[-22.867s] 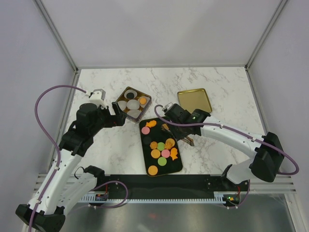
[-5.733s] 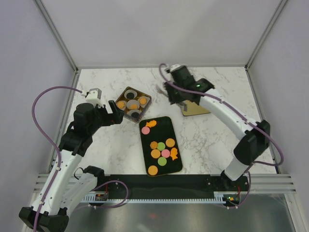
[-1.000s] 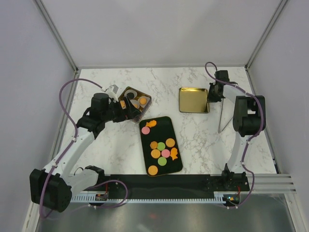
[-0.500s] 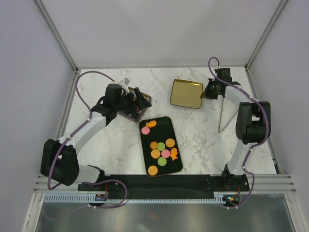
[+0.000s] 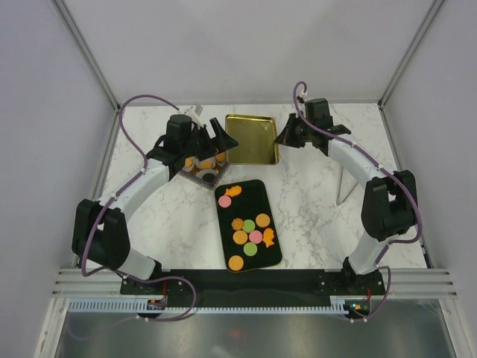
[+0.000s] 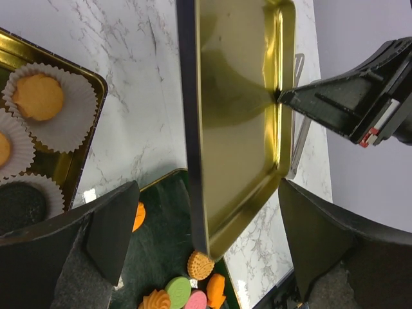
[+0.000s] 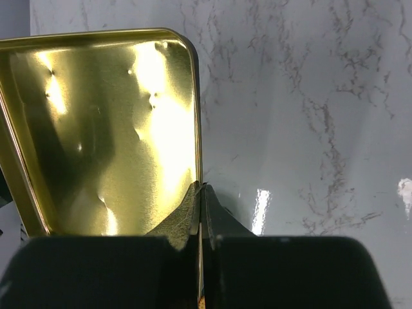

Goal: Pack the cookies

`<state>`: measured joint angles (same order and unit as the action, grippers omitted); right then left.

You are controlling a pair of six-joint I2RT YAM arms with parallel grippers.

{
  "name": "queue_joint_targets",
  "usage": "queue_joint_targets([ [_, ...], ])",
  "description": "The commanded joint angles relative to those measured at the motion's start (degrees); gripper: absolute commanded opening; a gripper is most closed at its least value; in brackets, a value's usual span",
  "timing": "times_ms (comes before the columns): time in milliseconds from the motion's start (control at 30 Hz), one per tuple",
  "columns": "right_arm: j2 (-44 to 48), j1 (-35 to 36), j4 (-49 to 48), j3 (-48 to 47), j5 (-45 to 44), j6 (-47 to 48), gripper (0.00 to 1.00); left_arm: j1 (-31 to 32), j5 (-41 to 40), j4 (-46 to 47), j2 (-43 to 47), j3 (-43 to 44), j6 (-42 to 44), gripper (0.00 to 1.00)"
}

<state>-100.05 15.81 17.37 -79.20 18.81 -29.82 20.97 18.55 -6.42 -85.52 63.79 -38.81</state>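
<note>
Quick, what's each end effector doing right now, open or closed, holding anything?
Left end effector: open, gripping nothing.
Right end effector: closed, pinching the rim of the gold lid.

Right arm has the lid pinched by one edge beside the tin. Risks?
The lid is held at one pinch point by the right gripper; it may swing or slip. The open left gripper straddles its far edge: a clash could jar it. The cookies on the tray aren't packed yet.
</note>
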Motion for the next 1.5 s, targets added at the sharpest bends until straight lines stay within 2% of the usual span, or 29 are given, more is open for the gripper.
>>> queue_joint_targets([
  [0, 2.84, 2.19, -2.42, -1.22, 1.41, -1.82, 0.00, -0.05, -0.09, 3.34, -0.88, 2.57, -1.18, 0.96],
  [67, 2.93, 2.55, -3.38, -0.52, 1.67, -2.34, 0.00, -0.05, 0.00, 3.43, -1.06, 2.48, -1.10, 0.91],
  [300, 4.24, 4.49, -5.50, 1.68, 4.13, -3.05, 0.00, -0.14, 0.17, 3.08, -0.44, 2.22, -0.66, 0.55],
  [333, 4.51, 4.58, -5.50, 2.03, 4.13, -2.61, 0.00, -0.14, 0.26, 2.81, -0.35, 2.56, -0.57, 0.45],
  [400, 5.39, 5.01, -5.59, 2.91, 3.61, -1.91, 0.03, -0.14, 0.79, 2.46, -0.44, 2.83, -0.48, 0.34],
  [433, 5.74, 5.19, -5.68, 3.08, 3.52, -0.95, 0.04, -0.14, 1.05, 1.76, -0.53, 3.27, -0.48, 0.23],
  [500, 6.44, 5.54, -5.41, 3.79, 2.20, -0.15, 0.10, -0.14, 1.58, 0.97, -0.79, 3.71, -0.57, 0.12],
  [533, 6.71, 5.72, -5.15, 3.96, 1.50, 1.33, 0.16, -0.14, 1.58, 0.27, -0.71, 3.97, -0.39, 0.03],
  [600, 7.76, 6.77, -3.40, 3.88, -3.23, 3.88, 0.29, -0.14, 1.67, -1.05, -0.53, 4.41, -0.04, 0.02],
  [633, 8.37, 7.47, -2.26, 3.79, -6.64, 5.29, 0.44, -0.14, 1.67, -1.66, -0.44, 5.02, 0.13, 0.02],
  [667, 9.08, 8.43, -1.03, 3.96, -9.72, 8.35, 0.49, -0.14, 1.58, -3.85, -0.35, 5.38, 0.31, 0.02],
  [700, 11.08, 11.05, -0.76, 4.23, -16.89, 10.03, 0.55, -0.14, 1.49, -5.00, -0.27, 5.99, 0.57, 0.02],
  [767, 13.99, 13.97, -0.84, 5.36, -22.21, 14.76, 0.62, -0.58, 1.49, -9.12, -0.44, 7.66, 0.66, 0.02],
  [800, 14.96, 17.55, -1.28, 5.98, -26.41, 16.27, 0.63, -0.84, 2.02, -10.71, -0.53, 8.97, 0.23, 0.02],
  [967, 20.23, 27.59, -7.60, 12.48, -34.97, 27.34, 0.72, -4.35, 8.06, -17.57, -2.90, 12.84, -1.70, 0.02],
  [1000, 20.59, 32.13, -8.13, 13.27, -36.72, 32.93, 0.73, -4.97, 9.56, -18.62, -3.60, 13.63, -2.15, 0.02],
  [1067, 20.69, 39.68, -9.45, 14.60, -44.53, 38.32, 0.75, -6.29, 12.29, -19.25, -4.57, 14.08, -2.76, 0.02],
  [1167, 19.37, 46.12, -11.56, 14.95, -52.98, 45.19, 0.76, -7.26, 14.23, -20.74, -5.10, 14.52, -2.85, 0.02],
  [1300, 16.30, 50.27, -14.90, 14.34, -58.61, 51.87, 0.77, -7.79, 16.08, -21.18, -5.01, 14.43, -3.03, 0.02],
  [1467, 10.77, 50.90, -16.92, 11.88, -60.90, 58.89, 0.79, -7.79, 16.26, -21.53, -3.87, 13.47, -2.42, 0.02],
])
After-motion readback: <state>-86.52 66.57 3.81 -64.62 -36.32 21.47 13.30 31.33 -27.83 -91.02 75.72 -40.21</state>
